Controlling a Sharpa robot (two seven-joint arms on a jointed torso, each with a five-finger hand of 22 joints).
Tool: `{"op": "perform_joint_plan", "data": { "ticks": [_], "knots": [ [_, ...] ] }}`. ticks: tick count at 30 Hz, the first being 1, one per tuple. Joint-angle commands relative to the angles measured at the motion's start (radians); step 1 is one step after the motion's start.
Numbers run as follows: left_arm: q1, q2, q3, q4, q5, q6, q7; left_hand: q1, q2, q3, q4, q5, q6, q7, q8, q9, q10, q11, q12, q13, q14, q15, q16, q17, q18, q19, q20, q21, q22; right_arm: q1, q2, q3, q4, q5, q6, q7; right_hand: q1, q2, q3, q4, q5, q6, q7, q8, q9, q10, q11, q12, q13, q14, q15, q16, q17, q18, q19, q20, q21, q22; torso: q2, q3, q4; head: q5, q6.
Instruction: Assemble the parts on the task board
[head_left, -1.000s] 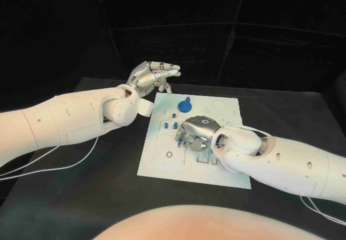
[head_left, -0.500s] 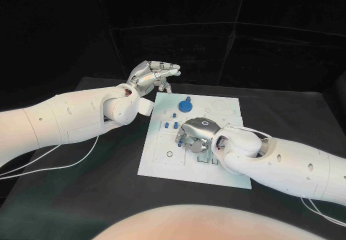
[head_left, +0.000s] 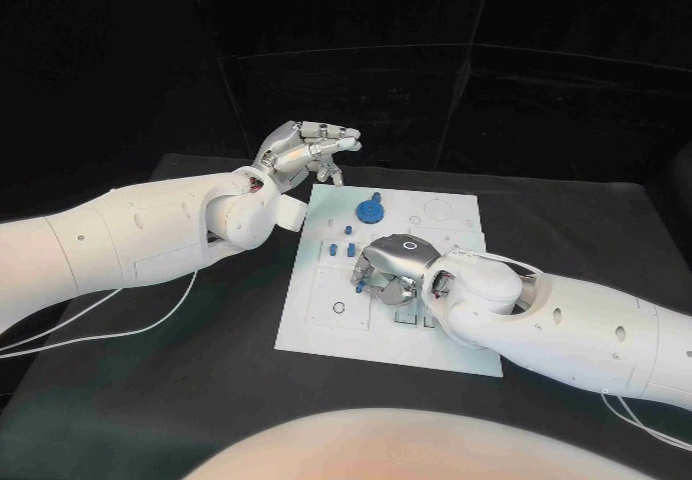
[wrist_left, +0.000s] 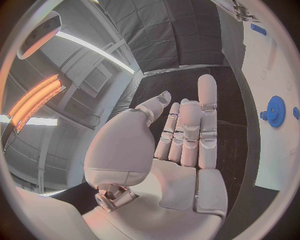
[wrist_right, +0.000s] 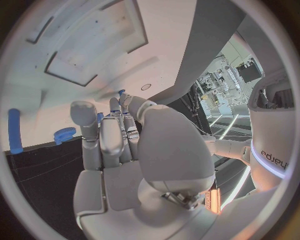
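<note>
Head view, nearest first: the task board (head_left: 325, 335), a white plate, lies in the middle of the black table (head_left: 159, 400), its long axis running from the table's near edge toward the far edge, tilted slightly. The right hand (head_left: 387, 268) hangs over the middle of the board, palm down, fingers curled toward the plate. Whether it holds a part cannot be told here; in the right wrist view the same hand (wrist_right: 125, 150) shows its fingers curled toward the thumb, thumb folded across, with a small blue part visible at the tips. That view also shows a blue bar (wrist_right: 14, 131) lying flat on the board near its edge and a small blue toothed wheel (wrist_right: 63, 135) beside it.

Just beyond the right hand, several small blue pegs (head_left: 340, 247) stand on the board in a cluster. Farther on, near the board's far edge, the blue gear (head_left: 371, 212) lies flat with a short stub pointing toward the far edge.

The left hand (head_left: 306, 150) hovers above the board's far left corner, fingers loosely bent and holding nothing; the left wrist view shows them close together and extended (wrist_left: 184, 135).

No readable writing shows on the board or parts.
</note>
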Motion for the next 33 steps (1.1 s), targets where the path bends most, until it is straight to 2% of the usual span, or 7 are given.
{"op": "perform_joint_plan", "data": {
  "ticks": [1, 7, 18, 27, 33],
  "knots": [
    [0.001, 0.001, 0.001, 0.001, 0.005, 0.014, 0.001, -0.002, 0.008, -0.004, 0.000, 0.004, -0.008, -0.001, 0.002, 0.001, -0.006, 0.002, 0.003, 0.001, -0.009, 0.000, -0.004, -0.001, 0.020, -0.007, 0.002, -0.005, -0.001, 0.000, 0.004, -0.001, -0.001, -0.022, 0.042, -0.020, -0.017, -0.003, 0.002, 0.000, -0.001, -0.007, 0.008, -0.005, 0.000, -0.008, 0.004, -0.005, -0.001, 0.031, 0.000, 0.003, -0.003, -0.006, -0.005, 0.006, 0.000, -0.002, 0.001, -0.0005, 0.0003, 0.001, 0.000],
    [0.001, 0.000, 0.001, 0.002, 0.005, 0.015, 0.000, -0.001, 0.008, -0.005, 0.000, 0.004, -0.008, 0.000, 0.003, 0.001, -0.006, 0.002, 0.004, 0.001, -0.010, 0.000, -0.004, -0.002, 0.020, -0.007, 0.003, -0.006, -0.002, 0.000, 0.010, -0.001, -0.006, -0.024, 0.061, -0.020, -0.047, -0.017, -0.008, 0.006, -0.002, -0.028, 0.013, -0.007, -0.002, -0.029, 0.011, -0.012, -0.002, 0.028, 0.005, 0.002, -0.011, -0.004, -0.013, 0.011, -0.006, -0.011, 0.000, -0.0010, 0.0008, 0.001, -0.002],
    [0.001, -0.003, 0.001, 0.001, 0.005, 0.016, -0.001, -0.001, 0.008, -0.005, 0.000, 0.004, -0.008, 0.000, 0.003, 0.001, -0.006, 0.002, 0.004, 0.001, -0.010, 0.000, -0.004, -0.002, 0.020, -0.007, 0.003, -0.006, -0.002, 0.000, 0.014, -0.001, -0.007, -0.024, 0.056, -0.011, -0.055, -0.020, -0.013, 0.008, -0.001, -0.031, 0.014, -0.005, -0.001, -0.030, 0.011, -0.010, -0.001, 0.028, 0.006, 0.003, -0.011, -0.004, -0.013, 0.013, -0.005, -0.009, 0.000, -0.0003, 0.0006, 0.003, -0.003],
    [0.001, -0.002, 0.001, 0.001, 0.005, 0.017, -0.002, -0.001, 0.008, -0.005, 0.000, 0.004, -0.008, 0.000, 0.003, 0.001, -0.006, 0.002, 0.004, 0.001, -0.010, 0.000, -0.004, -0.002, 0.020, -0.007, 0.003, -0.006, -0.002, 0.000, 0.017, -0.002, -0.007, -0.016, 0.022, 0.002, -0.060, -0.023, -0.016, 0.008, 0.000, -0.038, 0.015, -0.006, -0.002, -0.032, 0.012, -0.009, -0.001, 0.028, 0.006, 0.005, -0.011, -0.004, -0.013, 0.014, -0.005, -0.010, 0.001, 0.0000, 0.0004, 0.003, -0.003],
    [0.001, -0.001, 0.001, -0.001, 0.005, 0.017, -0.003, 0.000, 0.009, -0.006, -0.001, 0.004, -0.009, 0.000, 0.004, 0.001, -0.007, 0.002, 0.005, 0.001, -0.011, 0.001, -0.004, -0.003, 0.020, -0.007, 0.003, -0.007, -0.002, 0.000, 0.020, -0.002, -0.005, -0.013, 0.012, 0.008, -0.053, -0.015, -0.017, 0.000, 0.002, -0.037, 0.011, -0.003, 0.000, 0.003, 0.003, 0.010, 0.008, 0.029, 0.001, 0.011, -0.008, -0.004, -0.009, 0.011, 0.001, -0.004, 0.000, 0.0002, 0.0008, 0.003, -0.004]
  ]
}}
